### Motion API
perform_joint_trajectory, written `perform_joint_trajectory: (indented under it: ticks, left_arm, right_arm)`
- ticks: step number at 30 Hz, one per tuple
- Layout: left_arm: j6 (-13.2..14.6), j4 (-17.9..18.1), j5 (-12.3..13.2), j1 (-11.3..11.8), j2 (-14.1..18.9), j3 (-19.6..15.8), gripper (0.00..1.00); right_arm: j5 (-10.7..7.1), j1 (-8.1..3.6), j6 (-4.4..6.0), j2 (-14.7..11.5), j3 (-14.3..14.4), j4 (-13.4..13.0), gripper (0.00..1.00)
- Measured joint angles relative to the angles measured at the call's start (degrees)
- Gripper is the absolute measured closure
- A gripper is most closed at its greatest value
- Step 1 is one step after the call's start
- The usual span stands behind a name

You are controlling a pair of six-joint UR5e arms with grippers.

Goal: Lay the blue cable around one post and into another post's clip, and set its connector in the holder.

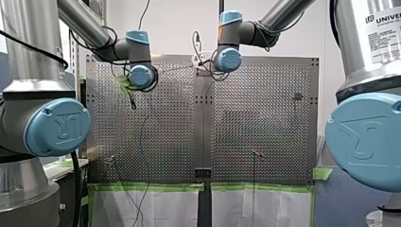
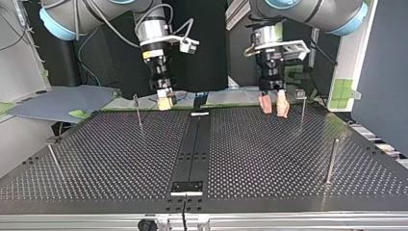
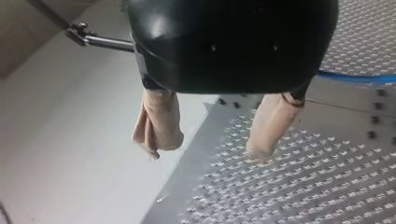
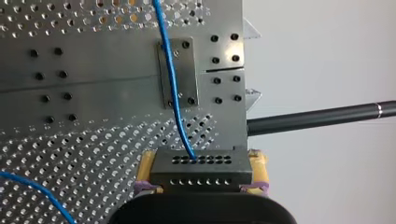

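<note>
My right gripper (image 4: 201,173) has its yellow pads (image 4: 145,169) shut on a dark connector block (image 4: 200,163) with rows of holes. The blue cable (image 4: 171,74) runs out of the block, ahead of the gripper, across a small bolted metal plate (image 4: 186,56). In the top view this gripper (image 2: 166,103) hangs at the table's far edge, left of the middle. My left gripper (image 2: 273,107) hangs at the far edge to the right, with its beige fingers (image 3: 159,119) open and nothing between them. A stretch of blue cable (image 3: 357,77) shows beside it.
Thin upright posts stand on the perforated table (image 2: 269,159): one (image 2: 138,109) by my right gripper, one with a clip head (image 2: 302,108) by my left gripper, one (image 2: 331,160) at the right, one (image 2: 53,157) at the left. A small black plate (image 2: 187,187) sits at the near middle.
</note>
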Motion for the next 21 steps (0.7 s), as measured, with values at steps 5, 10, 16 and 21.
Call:
perform_joint_trajectory:
  ticks: [5, 10, 16, 21]
  left_arm:
    - [0.17, -2.59, 2.61, 2.62, 2.61, 2.22, 0.0]
    - [1.31, -4.96, 4.94, 4.95, 4.95, 4.36, 0.0]
    - [2.36, -7.49, 5.65, 7.5, 7.5, 6.1, 0.0]
    - [3.01, -10.13, 6.51, 10.13, 9.97, 6.83, 0.0]
  right_arm:
    - [-0.54, 0.16, -0.08, 1.12, -0.64, 0.48, 1.0]
    - [-1.13, 0.48, -0.36, 3.34, -2.12, 1.96, 1.0]
    - [-1.94, 1.06, -0.83, 5.19, -3.47, 2.99, 1.0]
    - [-2.37, 1.78, -0.96, 6.97, -5.73, 3.71, 1.0]
